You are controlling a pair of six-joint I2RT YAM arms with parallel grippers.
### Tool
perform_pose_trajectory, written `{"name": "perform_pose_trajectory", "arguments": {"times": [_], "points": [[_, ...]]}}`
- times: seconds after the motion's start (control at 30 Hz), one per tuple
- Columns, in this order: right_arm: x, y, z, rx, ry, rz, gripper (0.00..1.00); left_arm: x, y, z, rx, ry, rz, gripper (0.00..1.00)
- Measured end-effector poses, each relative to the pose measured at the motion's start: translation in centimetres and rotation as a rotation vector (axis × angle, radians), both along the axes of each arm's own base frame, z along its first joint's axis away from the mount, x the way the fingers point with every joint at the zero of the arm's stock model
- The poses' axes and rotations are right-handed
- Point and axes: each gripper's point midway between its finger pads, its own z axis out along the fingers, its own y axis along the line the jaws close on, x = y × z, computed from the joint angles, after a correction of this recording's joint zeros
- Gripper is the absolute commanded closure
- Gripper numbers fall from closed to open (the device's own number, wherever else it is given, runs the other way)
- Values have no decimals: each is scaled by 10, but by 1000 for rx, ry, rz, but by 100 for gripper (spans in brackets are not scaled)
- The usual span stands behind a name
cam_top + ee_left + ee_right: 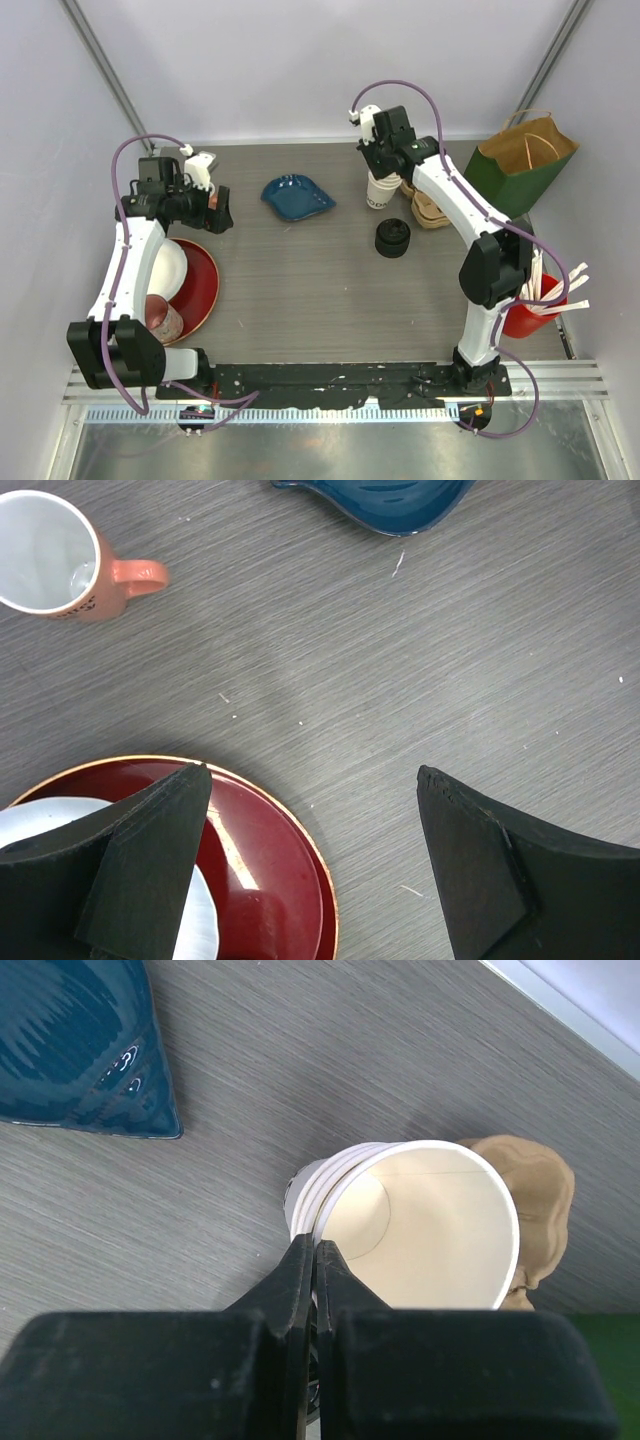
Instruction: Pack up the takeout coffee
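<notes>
A stack of cream-white paper cups (pixel 379 192) stands at the back middle of the table, without lids. My right gripper (pixel 380 163) is just above it, shut on the near rim of the top cup (pixel 430 1222); one finger (pixel 340 1270) is inside the cup and the other outside. The rims of the lower cups (pixel 308 1192) show just left of it. A short stack of round black lids (pixel 393 238) sits in front of the cups. My left gripper (pixel 315 775) is open and empty, hovering over the table by the red plate (pixel 290 880).
A green paper bag (pixel 520 162) stands open at the back right, with a brown pulp carrier (pixel 430 208) beside the cups. A blue dish (pixel 297 195) lies mid-table. A pink-handled ceramic cup (pixel 60 555), a white bowl on the red plate (pixel 205 285) and a red cup of straws (pixel 535 312) are around.
</notes>
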Motion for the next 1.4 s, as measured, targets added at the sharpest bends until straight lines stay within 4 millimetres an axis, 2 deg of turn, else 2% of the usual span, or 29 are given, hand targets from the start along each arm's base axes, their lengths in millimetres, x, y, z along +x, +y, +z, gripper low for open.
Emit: {"name": "perform_pose_trajectory", "arguments": {"times": [0.17,0.3,0.37,0.43,0.5,0.63,0.7,0.8,0.9,1.03,1.13,1.4], "points": [[0,1,3,-3,-10,-1,99,-1,-4,1,-8,-3,-17,13],[-7,6,-8,-6,13,22,99,0,-22,2,-47,9,-39,17],[-12,9,-16,-6,30,43,99,8,-47,7,-75,13,-83,24],[-17,12,-26,-6,51,72,99,22,-81,12,-107,26,-128,35],[-24,15,-33,0,65,106,99,41,-120,19,-147,32,-169,40],[-40,19,-33,21,60,182,99,78,-190,21,-286,75,-185,43],[-47,20,-33,28,60,211,99,91,-210,13,-338,112,-170,43],[-55,21,-30,36,50,247,99,106,-240,-9,-390,180,-151,43],[-57,24,-28,42,44,276,99,112,-266,-28,-425,245,-142,42],[-62,29,-30,57,52,316,99,112,-300,-38,-502,326,-161,42],[-63,30,-32,56,54,330,99,109,-312,-40,-529,358,-174,43],[-63,30,-32,60,54,335,99,108,-318,-36,-563,388,-168,46]]}}
